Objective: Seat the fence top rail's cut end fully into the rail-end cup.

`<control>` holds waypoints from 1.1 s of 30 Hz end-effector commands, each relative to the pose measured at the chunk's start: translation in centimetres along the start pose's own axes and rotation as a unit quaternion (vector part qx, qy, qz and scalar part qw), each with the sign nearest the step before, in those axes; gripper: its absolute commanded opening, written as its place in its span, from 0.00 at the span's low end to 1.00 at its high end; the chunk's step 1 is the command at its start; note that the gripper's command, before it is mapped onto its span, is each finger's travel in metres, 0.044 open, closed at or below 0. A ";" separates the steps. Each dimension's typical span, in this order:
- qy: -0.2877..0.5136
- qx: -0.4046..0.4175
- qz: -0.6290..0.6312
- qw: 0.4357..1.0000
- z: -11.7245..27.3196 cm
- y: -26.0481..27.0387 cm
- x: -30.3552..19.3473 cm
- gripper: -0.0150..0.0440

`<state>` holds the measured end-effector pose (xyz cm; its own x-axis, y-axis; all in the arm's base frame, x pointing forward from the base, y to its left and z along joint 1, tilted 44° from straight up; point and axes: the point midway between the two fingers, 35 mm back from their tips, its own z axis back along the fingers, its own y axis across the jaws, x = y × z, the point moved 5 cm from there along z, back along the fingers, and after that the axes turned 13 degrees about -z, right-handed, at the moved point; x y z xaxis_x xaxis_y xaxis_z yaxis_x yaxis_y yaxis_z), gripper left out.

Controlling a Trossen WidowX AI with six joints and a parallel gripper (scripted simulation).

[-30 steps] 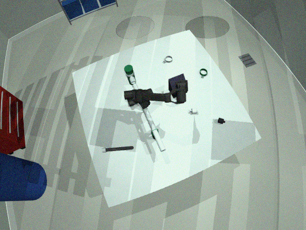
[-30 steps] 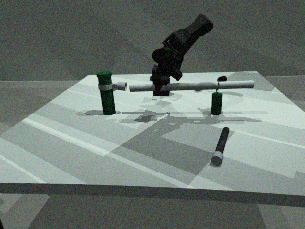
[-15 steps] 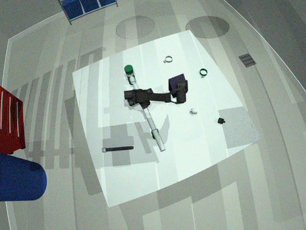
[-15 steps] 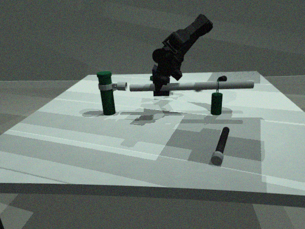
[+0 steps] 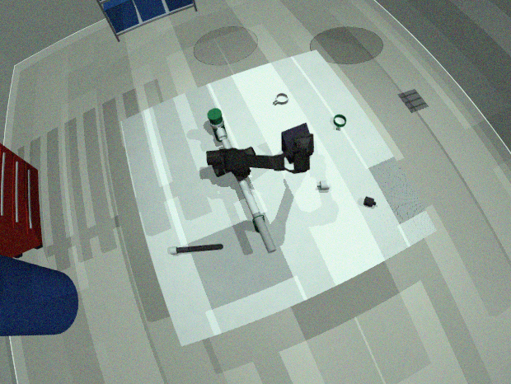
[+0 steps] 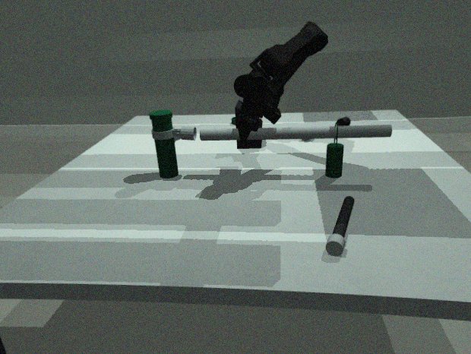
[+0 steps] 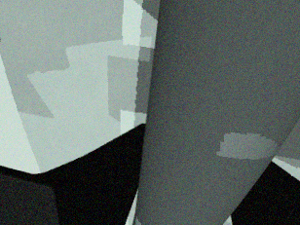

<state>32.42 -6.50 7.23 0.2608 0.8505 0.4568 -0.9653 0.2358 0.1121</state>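
The big green post [image 5: 214, 116] [image 6: 166, 159] stands upright with its band [image 6: 161, 134] up near the cap. The rail-end cup [image 5: 222, 133] [image 6: 186, 133] hangs on the band, its mouth toward the rail. The grey rail [image 5: 248, 196] [image 6: 300, 132] [image 7: 209, 87] is nearly level, passing through the loop cap [image 5: 255, 225] [image 6: 336, 133] on the short green post [image 6: 334, 161]. Its cut end is in line with the cup but just outside the mouth, a small gap showing in the exterior view. My gripper [image 6: 249, 140] is shut on the rail, nearer its cut end; its fingertips are hidden in the top view.
A dark rod [image 5: 202, 248] [image 6: 343, 219] with a pale end lies in front of the short post. Beyond the rail lie a grey clamp ring [image 5: 275, 101], a green band [image 5: 334, 121], a white fitting [image 5: 324, 184] and a black fitting [image 5: 369, 201].
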 end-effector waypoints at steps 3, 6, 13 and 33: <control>0.002 -0.009 -0.001 1.000 0.8 -0.5 -0.5 0.25; 0.002 -0.009 -0.001 1.000 0.9 -0.6 -0.6 0.25; 0.002 -0.007 0.000 1.000 0.7 -0.6 -1.0 0.25; 0.000 0.000 0.002 1.000 -0.2 -0.7 -2.4 0.25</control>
<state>32.56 -8.13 5.95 0.2551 0.8473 0.4657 -0.9669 0.2283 0.1144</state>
